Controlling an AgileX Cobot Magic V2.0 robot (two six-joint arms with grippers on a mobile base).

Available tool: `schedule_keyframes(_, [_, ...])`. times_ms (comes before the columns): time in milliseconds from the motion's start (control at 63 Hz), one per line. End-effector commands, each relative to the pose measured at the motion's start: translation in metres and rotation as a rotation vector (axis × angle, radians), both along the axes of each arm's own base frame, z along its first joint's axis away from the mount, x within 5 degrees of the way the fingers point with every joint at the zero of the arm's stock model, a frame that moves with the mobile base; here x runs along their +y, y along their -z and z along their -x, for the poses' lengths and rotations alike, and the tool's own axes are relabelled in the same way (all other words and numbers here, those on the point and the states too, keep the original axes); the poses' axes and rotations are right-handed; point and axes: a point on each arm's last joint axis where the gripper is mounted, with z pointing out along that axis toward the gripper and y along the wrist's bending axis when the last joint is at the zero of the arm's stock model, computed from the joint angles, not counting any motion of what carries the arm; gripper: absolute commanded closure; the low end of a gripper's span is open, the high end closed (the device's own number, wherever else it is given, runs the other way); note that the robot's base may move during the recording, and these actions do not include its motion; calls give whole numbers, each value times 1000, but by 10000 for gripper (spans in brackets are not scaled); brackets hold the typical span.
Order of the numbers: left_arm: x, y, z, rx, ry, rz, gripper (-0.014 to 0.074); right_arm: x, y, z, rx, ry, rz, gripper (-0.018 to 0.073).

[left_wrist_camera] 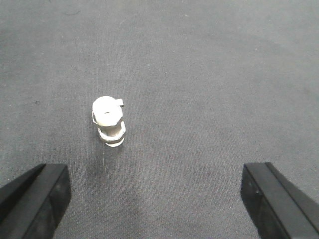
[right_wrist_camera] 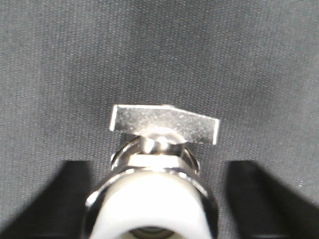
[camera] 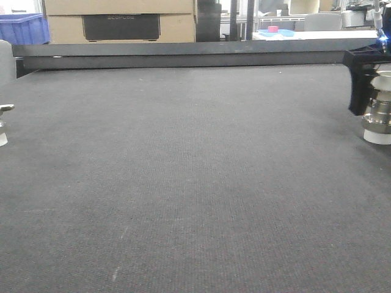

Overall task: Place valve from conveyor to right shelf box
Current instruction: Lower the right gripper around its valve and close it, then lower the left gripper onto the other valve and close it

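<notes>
— Valves counted on the conveyor (camera: 183,183)?
— Two stood upright: valve (camera: 379,113) at its right edge, inside the spread right gripper (right_wrist_camera: 154,204); second valve (left_wrist_camera: 108,122) at its left edge, before the spread left gripper (left_wrist_camera: 154,199).
— Room?
— One cardboard box (camera: 119,18) and one blue crate (camera: 24,27) sat beyond the rail (camera: 183,52).

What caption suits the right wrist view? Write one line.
Open right gripper straddles the upright valve on the conveyor, not yet gripping.
</notes>
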Motion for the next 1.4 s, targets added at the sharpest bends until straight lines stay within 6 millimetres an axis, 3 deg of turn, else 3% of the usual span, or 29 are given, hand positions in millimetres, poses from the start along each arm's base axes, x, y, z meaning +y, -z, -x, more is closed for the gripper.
schedule_keyframes(0, [-2,-3,0,-10,7,7,-3,-1,-4,-1,-20,-9,12,400])
schedule_keyframes(127, [-1,-2,-2,13,7,4,-3,-1,-4,-1,-11,-10,13,732])
schedule_keyframes(333, [3,-2,-21,190,-16,2,-3,-1,-16,3,-44,-9,11,713])
schedule_keyframes(539, [19,-12,-60,289,-76,3,-3,-2,-50,17,-129,-7,7,713])
schedule_keyframes(761, [37,-7,-112,420,-67,-37,-3,0,-85,34,-215,0,-25,713])
schedule_keyframes(984, [44,23,-167,527,-28,-58,-3,0,-88,47,-222,2,-29,713])
schedule_keyframes(1126, [47,56,-196,587,-23,-49,-3,-1,-85,49,-211,2,-29,713])
schedule_keyframes(1380, [51,103,-227,628,-24,-44,-3,-1,-86,47,-231,4,-29,713])
